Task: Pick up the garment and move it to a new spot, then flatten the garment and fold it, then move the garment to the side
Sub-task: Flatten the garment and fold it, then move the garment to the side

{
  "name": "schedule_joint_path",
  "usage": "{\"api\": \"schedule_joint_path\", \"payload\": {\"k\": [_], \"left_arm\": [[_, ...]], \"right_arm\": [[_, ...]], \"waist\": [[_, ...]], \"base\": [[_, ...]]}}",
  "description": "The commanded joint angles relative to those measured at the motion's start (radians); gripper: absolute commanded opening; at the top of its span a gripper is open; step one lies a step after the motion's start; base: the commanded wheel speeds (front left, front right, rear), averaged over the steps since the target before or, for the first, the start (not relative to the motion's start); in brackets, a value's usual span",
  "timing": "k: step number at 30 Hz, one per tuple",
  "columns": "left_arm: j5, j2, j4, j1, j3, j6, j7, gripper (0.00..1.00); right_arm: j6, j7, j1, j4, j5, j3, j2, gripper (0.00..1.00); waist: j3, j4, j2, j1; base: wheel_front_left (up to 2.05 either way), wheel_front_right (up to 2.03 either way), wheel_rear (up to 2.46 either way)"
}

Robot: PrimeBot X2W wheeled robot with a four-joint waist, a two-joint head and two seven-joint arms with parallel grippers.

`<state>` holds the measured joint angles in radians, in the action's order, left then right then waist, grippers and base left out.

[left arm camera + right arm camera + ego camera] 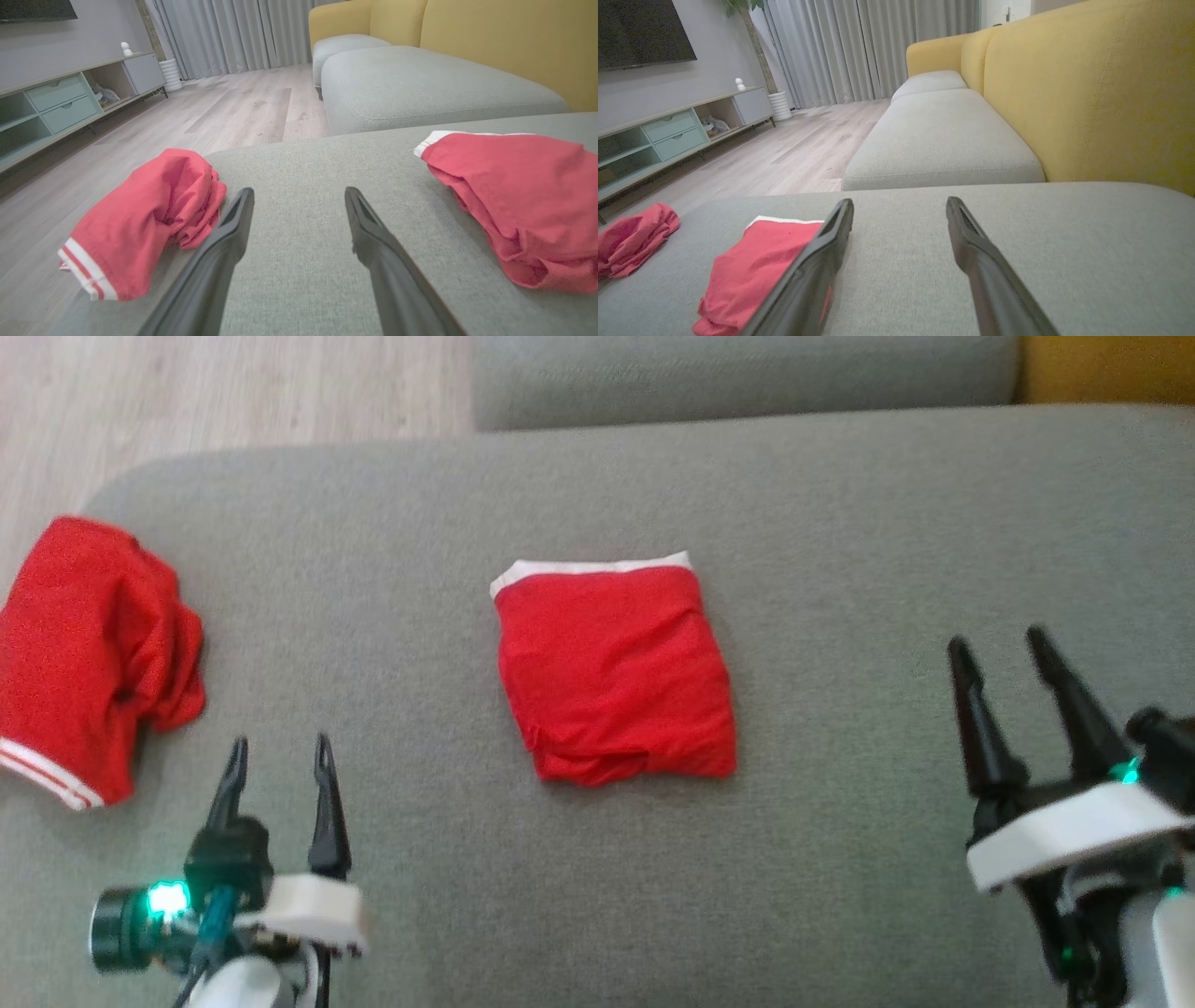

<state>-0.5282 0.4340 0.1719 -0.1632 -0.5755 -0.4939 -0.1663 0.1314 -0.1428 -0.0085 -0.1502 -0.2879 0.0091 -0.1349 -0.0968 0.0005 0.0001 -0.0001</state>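
Red cloth lies in two places on the grey fabric sofa seat (840, 859): two garments, counted. The folded red garment (616, 677), a squarish packet with a white band along its far edge, lies flat in the middle of the seat. The crumpled red garment (93, 653), white-striped at one hem, lies at nine o'clock near the seat's rounded corner, well apart from the folded one and cut off by the head view's edge. Whether either carries a label or print, the soft pictures do not let me read.

Two grippers, two dark fingers each. The left gripper (280, 751) is at seven o'clock, fingers spread and holding nothing, over bare seat between the garments. The right gripper (999, 644) is at four o'clock, fingers likewise spread and empty, clear of the folded red garment.

From the right wrist, one finger (817, 261) hides that garment's near corner; from the left wrist it runs off at three o'clock.

Beyond are a yellow sofa backrest (1087, 93), a pale wooden floor (243, 107) and a low cabinet (56, 102) with two pale green drawers.
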Motion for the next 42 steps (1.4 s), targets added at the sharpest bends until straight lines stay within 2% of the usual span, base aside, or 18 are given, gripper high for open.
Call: {"api": "schedule_joint_path", "payload": {"k": [1, 11, 34, 38, 42], "left_arm": [[-0.002, 0.038, -0.042, -0.019, 0.049, -0.011, 0.005, 1.0], [-0.016, 0.072, -0.105, 0.071, 0.038, -0.04, 0.049, 1.0], [-0.025, 0.079, -0.117, 0.068, 0.035, -0.051, 0.057, 1.0], [-0.015, 0.076, -0.13, 0.047, 0.028, -0.054, 0.06, 1.0], [0.003, 0.06, -0.131, -0.009, 0.016, -0.034, 0.039, 1.0]], "right_arm": [[-0.001, -0.013, -0.002, -0.044, 0.011, 0.019, 0.0, 1.0], [-0.001, -0.061, 0.088, -0.073, 0.033, 0.024, 0.037, 1.0], [-0.001, -0.097, 0.083, -0.096, 0.054, 0.021, 0.036, 1.0], [-0.001, -0.102, 0.071, -0.1, 0.056, 0.006, 0.03, 1.0], [-0.001, -0.118, 0.036, -0.078, 0.04, -0.007, 0.012, 1.0]], "waist": [[0.028, -0.021, -0.0001, 0.0001], [0.082, -0.032, -0.0001, 0.0001], [0.08, -0.031, -0.0001, 0.0001], [0.056, -0.017, -0.0001, 0.0001], [0.008, 0.026, -0.0001, 0.0001]], "base": [[0.0, 0.0, 0.0], [0.0, 0.0, 0.0], [0.0, 0.0, 0.0], [0.0, 0.0, 0.0], [0.0, 0.0, 0.0]]}}
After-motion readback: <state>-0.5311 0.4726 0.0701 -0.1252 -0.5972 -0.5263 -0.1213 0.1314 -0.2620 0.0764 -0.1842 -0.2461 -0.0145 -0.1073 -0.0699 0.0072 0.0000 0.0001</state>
